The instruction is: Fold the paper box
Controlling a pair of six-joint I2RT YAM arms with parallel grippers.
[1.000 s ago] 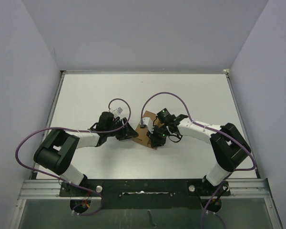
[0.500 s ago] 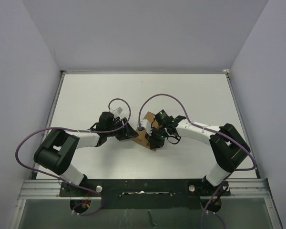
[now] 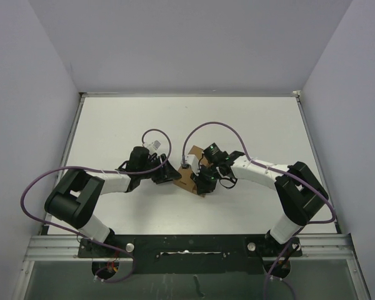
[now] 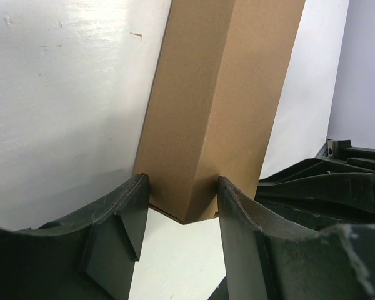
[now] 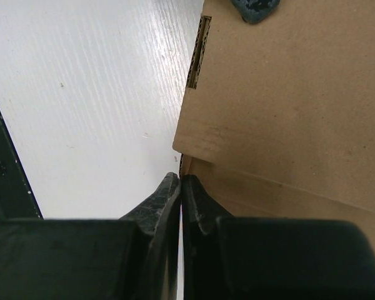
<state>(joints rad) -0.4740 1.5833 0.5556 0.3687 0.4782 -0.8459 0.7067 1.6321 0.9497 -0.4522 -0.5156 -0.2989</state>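
We see the paper box [image 3: 189, 178], smooth matte brown cardboard with a sharp crease, lying at the middle of the white table [image 3: 256, 125]. Our left pincer [image 4: 181, 184] clamps its folded corner. The right pincer [image 5: 180, 182], pressed together, seemingly touches a corrugated edge.

The left arm [image 3: 109, 182] and right arm [image 3: 262, 170] have white link covers and black joint housings. A purple cable [image 3: 34, 187] loops along each arm. The left end effector [image 4: 182, 181] and right end effector [image 5: 180, 178] carry matte black fingers [image 4: 112, 219] with scuffed edges. Both arms bolt to a black plate [image 3: 187, 245].
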